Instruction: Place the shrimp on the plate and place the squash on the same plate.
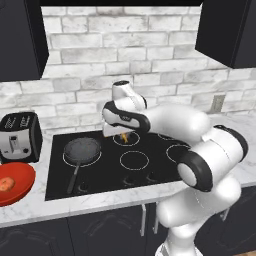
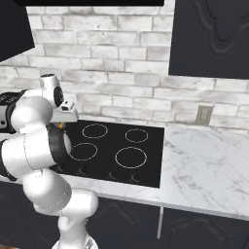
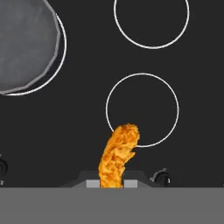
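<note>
Only one item is plated so far: you have the shrimp [image 3: 118, 155] clamped in the gripper [image 3: 111, 180] above the stovetop [image 1: 150, 172], while the squash [image 1: 6, 183] sits on the red dish [image 1: 22, 175].

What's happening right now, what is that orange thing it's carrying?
Gripper shut on shrimp, above the stove. Squash on red dish. Nothing in the way.

Open cooktop [image 1: 150, 150] right of the pan [image 1: 82, 150]; toaster [image 1: 19, 136] blocks left.
</note>
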